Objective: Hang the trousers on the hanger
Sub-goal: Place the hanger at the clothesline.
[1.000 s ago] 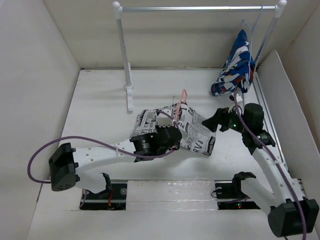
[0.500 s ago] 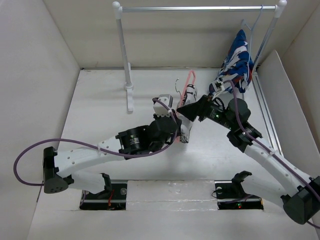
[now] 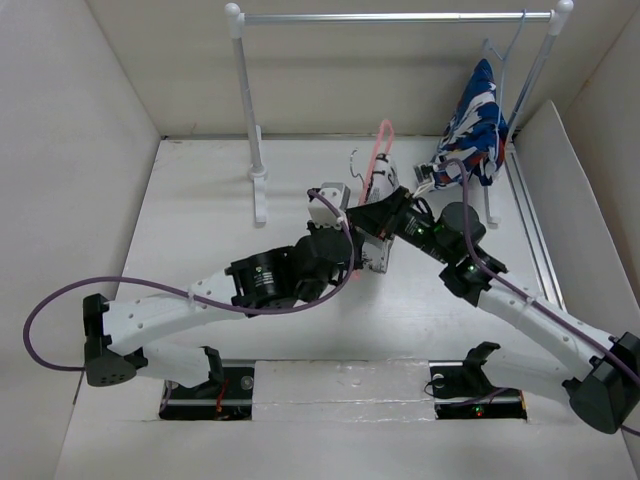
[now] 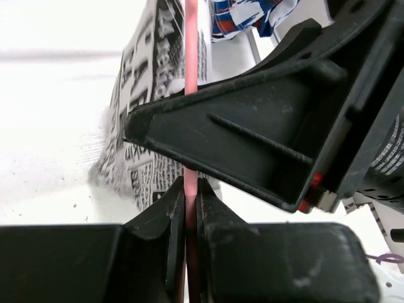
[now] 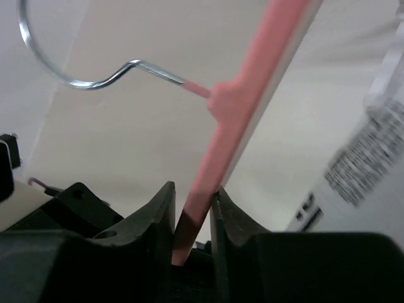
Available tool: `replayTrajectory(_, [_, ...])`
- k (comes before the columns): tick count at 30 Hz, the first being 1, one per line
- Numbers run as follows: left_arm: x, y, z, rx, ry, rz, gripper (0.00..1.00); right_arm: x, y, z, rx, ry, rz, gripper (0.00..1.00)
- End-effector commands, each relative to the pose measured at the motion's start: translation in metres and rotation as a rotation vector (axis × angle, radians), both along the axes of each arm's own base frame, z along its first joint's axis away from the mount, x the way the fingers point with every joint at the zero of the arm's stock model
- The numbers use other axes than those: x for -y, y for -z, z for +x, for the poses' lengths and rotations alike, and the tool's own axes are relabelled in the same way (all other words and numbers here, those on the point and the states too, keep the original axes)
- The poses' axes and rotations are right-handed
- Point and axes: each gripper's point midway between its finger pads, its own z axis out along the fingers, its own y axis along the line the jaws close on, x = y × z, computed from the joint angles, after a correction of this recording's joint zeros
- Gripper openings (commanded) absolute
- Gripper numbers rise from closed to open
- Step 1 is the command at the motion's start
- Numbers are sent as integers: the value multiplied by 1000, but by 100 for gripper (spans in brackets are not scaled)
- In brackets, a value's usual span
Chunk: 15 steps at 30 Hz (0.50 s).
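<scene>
left tool [image 4: 190, 189] and right tool [image 5: 192, 211] are both pinched shut on the pink hanger [image 3: 381, 150], held above the counter [image 3: 200, 220]; its bar runs straight away from each tool, newsprint trousers [image 4: 136, 120] dangling just beyond the left one.

You find the hanger [image 3: 381, 145] mid-table, left gripper [image 4: 190, 189] and right gripper close together on its bar — the trousers [image 4: 142, 95] hang below it, the rack [image 3: 390, 17] behind.
</scene>
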Motion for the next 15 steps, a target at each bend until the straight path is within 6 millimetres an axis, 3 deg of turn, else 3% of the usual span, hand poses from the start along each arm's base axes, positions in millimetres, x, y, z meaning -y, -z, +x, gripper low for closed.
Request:
replayTrajectory(1, [4, -97, 3, 120, -6, -264, 0, -1, -48, -9, 68, -5, 132, 19])
replayTrajectory(6, [1, -123, 5, 171, -13, -284, 2, 12, -79, 20, 98, 50, 154, 4])
replayTrajectory(7, [0, -128, 6, 181, -15, -285, 15, 18, -85, 31, 105, 74, 153, 2])
replayTrajectory(10, [-8, -143, 5, 202, -23, -301, 37, 24, -114, 52, 155, 98, 155, 0])
replayTrajectory(11, [-13, -148, 4, 206, -27, -314, 41, 33, -134, 62, 189, 127, 162, 0])
replayTrajectory(12, [-16, -149, 4, 207, -29, -318, 44, 31, -131, 77, 180, 132, 150, 0])
replayTrajectory(15, [-32, -154, -1, 201, -37, -354, 48, 38, -145, 113, 196, 159, 149, 0])
